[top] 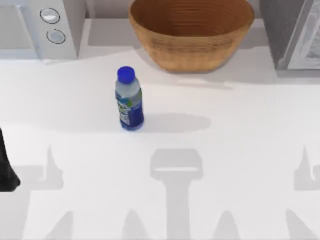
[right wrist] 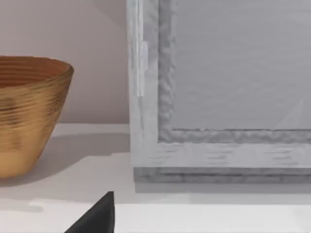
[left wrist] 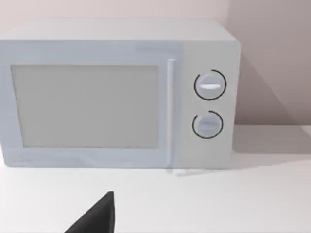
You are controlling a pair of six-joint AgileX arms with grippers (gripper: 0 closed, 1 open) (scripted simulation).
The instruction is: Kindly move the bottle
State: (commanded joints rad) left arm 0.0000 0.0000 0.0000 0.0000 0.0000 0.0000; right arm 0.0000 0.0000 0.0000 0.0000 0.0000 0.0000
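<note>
The white table (top: 240, 150) carried a microwave (top: 40, 27) at its far left, a grey cabinet (top: 295, 32) at far right, and a wicker basket (top: 191, 32) between them. The bottle (top: 129, 100) stood upright, long axis vertical, just in front of the basket and toward its left. The left arm (top: 6, 165), at the table's left edge, seemed nearer to it. The state of either gripper's jaws could not be told.
</note>
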